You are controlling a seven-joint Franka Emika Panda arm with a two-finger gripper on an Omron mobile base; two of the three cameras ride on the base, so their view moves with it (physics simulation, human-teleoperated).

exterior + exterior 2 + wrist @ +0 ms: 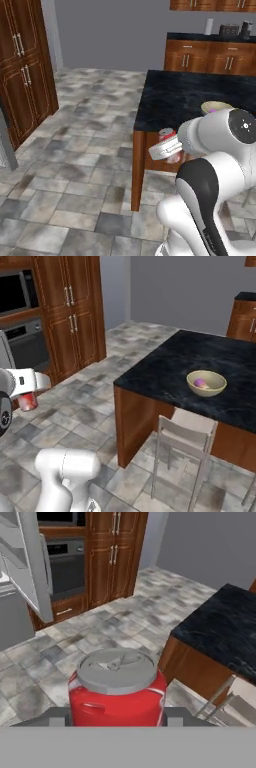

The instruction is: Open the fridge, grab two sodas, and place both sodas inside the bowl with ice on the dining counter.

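Gripper (117,719): was clamped on the red soda can (117,689), held upright above the tiled floor (75,150), short of the counter's edge.
Bowl (206,383): sat on the black dining counter (165,368), with the purple-pink can (200,383) inside.
Fridge door (31,562): stood open.
Stool (182,438): stood against the counter.

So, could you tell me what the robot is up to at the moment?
The arm is carrying the red soda can, clamped in its gripper, over the tiled floor beside the dining counter. The tan bowl on that counter already holds the purple-pink can. A fridge door stands open back by the wooden cabinets. The red can has yet to reach the bowl.
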